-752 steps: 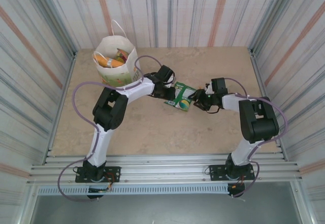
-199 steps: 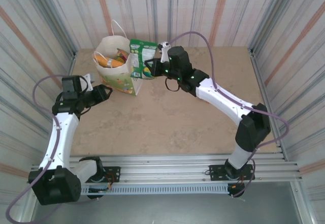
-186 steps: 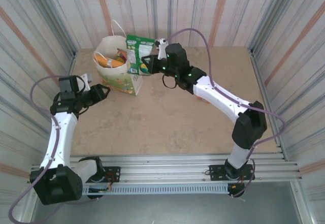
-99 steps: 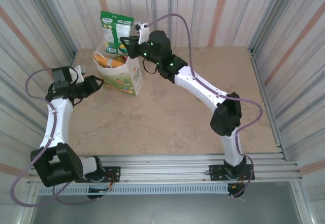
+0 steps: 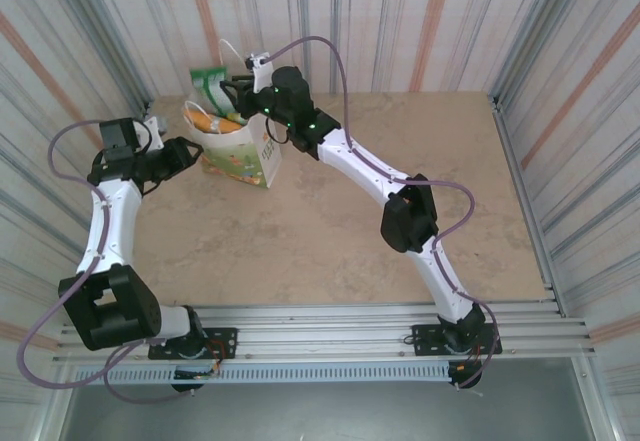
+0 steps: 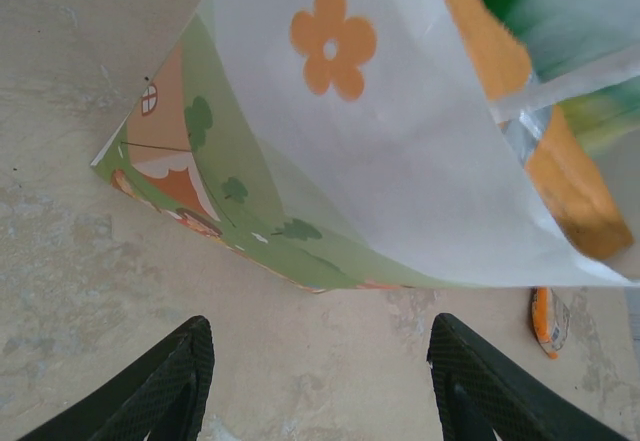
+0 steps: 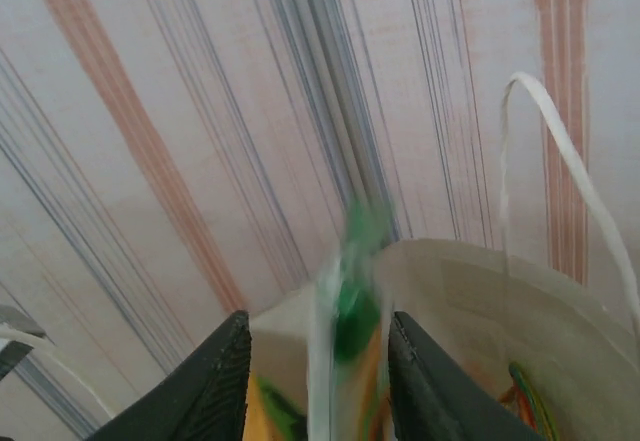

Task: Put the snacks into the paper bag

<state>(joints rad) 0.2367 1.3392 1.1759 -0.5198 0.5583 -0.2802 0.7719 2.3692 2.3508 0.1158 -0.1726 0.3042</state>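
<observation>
Right jaws stand parted above the white, green-printed paper bag [image 5: 240, 151] at the desk's [image 5: 350, 251] far left, a blurred green snack packet [image 7: 352, 311] between them. Left jaws gape empty beside the bag's upper part.

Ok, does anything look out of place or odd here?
One small orange packet lies on the table just past the bag, outside it. The green packet pokes up above the bag's far rim, not settled inside. Nothing looks torn or spilled.
</observation>
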